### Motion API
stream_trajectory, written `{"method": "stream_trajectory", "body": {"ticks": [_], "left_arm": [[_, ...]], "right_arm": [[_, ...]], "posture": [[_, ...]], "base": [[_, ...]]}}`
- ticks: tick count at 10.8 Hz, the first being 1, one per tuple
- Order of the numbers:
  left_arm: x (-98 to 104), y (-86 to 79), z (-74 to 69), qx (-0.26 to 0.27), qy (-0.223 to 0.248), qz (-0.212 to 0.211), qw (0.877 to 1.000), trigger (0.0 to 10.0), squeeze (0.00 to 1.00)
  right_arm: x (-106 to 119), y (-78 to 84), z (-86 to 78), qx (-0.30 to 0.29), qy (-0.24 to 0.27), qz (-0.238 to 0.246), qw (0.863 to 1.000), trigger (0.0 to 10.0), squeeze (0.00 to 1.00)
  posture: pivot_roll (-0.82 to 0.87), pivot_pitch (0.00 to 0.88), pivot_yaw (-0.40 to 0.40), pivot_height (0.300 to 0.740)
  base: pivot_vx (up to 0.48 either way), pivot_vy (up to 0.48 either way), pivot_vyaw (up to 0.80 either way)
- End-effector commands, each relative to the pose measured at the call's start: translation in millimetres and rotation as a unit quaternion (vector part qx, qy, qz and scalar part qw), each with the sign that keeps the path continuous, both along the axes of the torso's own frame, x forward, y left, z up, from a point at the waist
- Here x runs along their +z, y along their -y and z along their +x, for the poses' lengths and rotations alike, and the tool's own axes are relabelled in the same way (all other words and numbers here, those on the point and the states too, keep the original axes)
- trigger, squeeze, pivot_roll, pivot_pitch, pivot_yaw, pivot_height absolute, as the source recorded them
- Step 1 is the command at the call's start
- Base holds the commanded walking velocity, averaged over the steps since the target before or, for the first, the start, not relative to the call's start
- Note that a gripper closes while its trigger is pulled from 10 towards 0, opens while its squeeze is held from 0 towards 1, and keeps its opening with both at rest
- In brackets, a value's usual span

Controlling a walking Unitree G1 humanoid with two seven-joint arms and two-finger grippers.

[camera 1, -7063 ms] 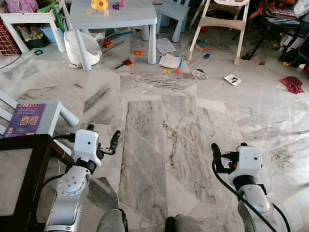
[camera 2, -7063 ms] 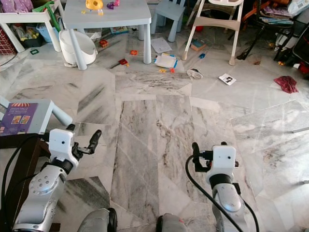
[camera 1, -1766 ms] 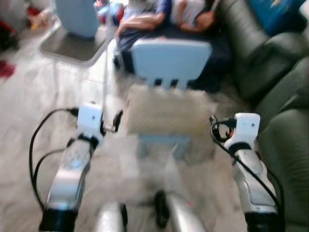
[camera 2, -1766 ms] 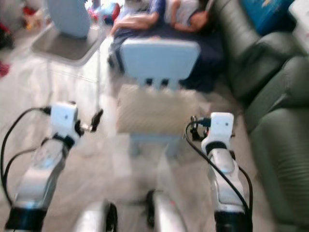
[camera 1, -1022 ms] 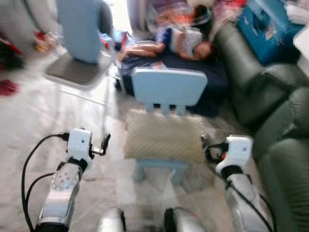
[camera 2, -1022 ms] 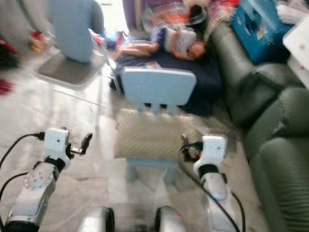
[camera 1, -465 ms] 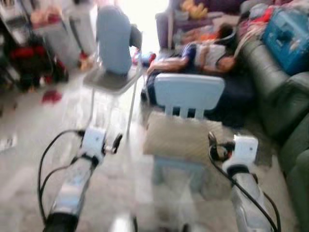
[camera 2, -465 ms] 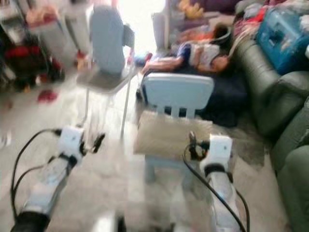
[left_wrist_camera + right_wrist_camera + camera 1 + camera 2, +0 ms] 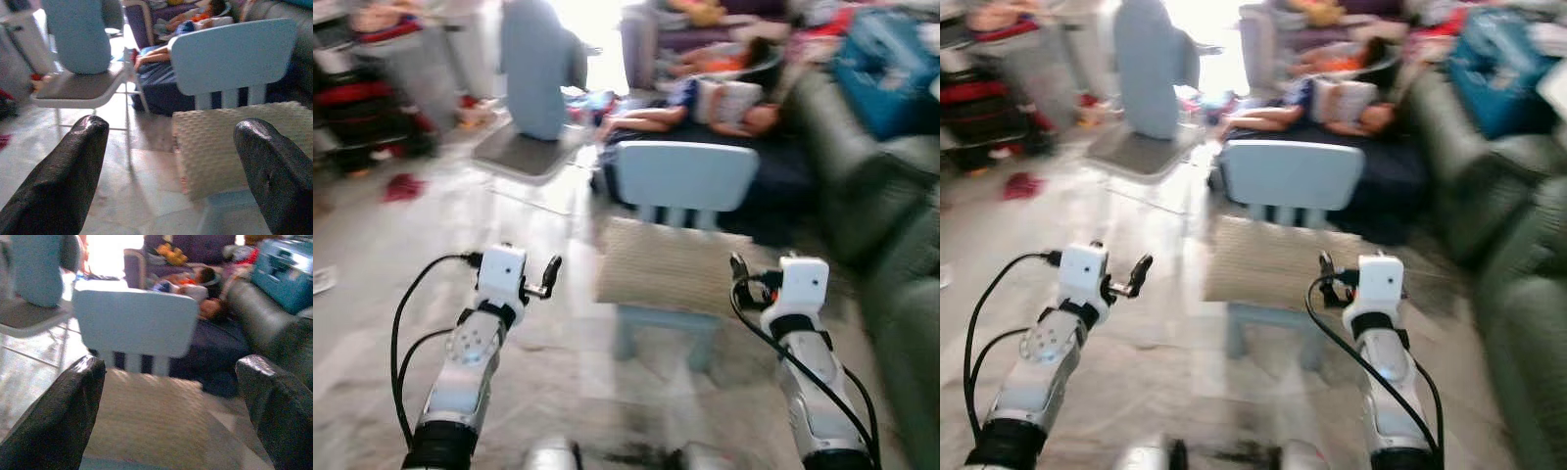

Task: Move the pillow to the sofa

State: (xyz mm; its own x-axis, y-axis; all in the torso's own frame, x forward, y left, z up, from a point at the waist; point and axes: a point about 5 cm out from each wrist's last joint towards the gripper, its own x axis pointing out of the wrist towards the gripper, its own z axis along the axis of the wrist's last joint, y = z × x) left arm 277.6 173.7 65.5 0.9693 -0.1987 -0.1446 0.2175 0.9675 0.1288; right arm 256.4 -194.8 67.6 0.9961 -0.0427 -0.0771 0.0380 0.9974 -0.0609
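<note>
Pillow: beige woven pillow (image 9: 671,265) lying flat on the seat of a small light-blue child's chair (image 9: 683,179), its far edge against the chair back; it overhangs the seat on both sides.
Left claw: left claw (image 9: 548,277) raised to the robot's left of the pillow, near its edge but not touching — fingers apart, nothing between them; the left wrist view looks past them at the pillow's near corner.
Right claw: right claw (image 9: 738,273) at the pillow's other edge, just beside it; contact can't be confirmed through the blur. In the right wrist view its fingers (image 9: 51,426) stand wide apart with the pillow top between them, holding nothing.
Sofa: dark green sofa (image 9: 891,245) off to the robot's right, well apart from the chair; a blue case (image 9: 886,70) sits on it further back.
Surroundings: person lying on a dark mattress (image 9: 1386,181) right behind the chair; a folding chair (image 9: 540,78) with a blue cushion to the far left; marble floor (image 9: 391,255).
Stage: approach, judged — both arms bracket the pillow, grasp not yet made.
Risks: head views are blurred, so alignment is uncertain — a squeeze on only the overhanging edges could let the soft pillow sag and slip out. Pushing inward or forward may shove or tip the light chair toward the person behind it. Swinging toward the sofa could drag the pillow against the chair back.
</note>
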Motion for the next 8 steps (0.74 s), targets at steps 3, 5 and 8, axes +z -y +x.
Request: {"method": "stream_trajectory", "body": {"ticks": [3,5,8], "left_arm": [[-2.2,3.1,-0.5,0.009,-0.001,-0.008,1.0,10.0,0.0],[-3.7,5.5,-1.2,0.012,-0.002,-0.012,1.0,10.0,0.0],[-5.9,3.2,-2.1,0.022,-0.007,-0.011,1.0,10.0,0.0]], "right_arm": [[-7.2,-1.1,-7.9,0.008,-0.019,-0.005,1.0,10.0,0.0],[-8.9,-3.0,-10.5,0.018,-0.025,-0.009,0.999,10.0,0.0],[-7.3,-3.2,-7.8,0.024,-0.025,-0.014,0.999,10.0,0.0]], "posture": [[-0.02,0.093,-0.03,0.74],[-0.02,0.097,-0.047,0.74],[-0.02,0.1,-0.043,0.74]], "base": [[0.3,0.0,0.0],[0.332,-0.27,0.0],[0.325,-0.304,0.0]]}}
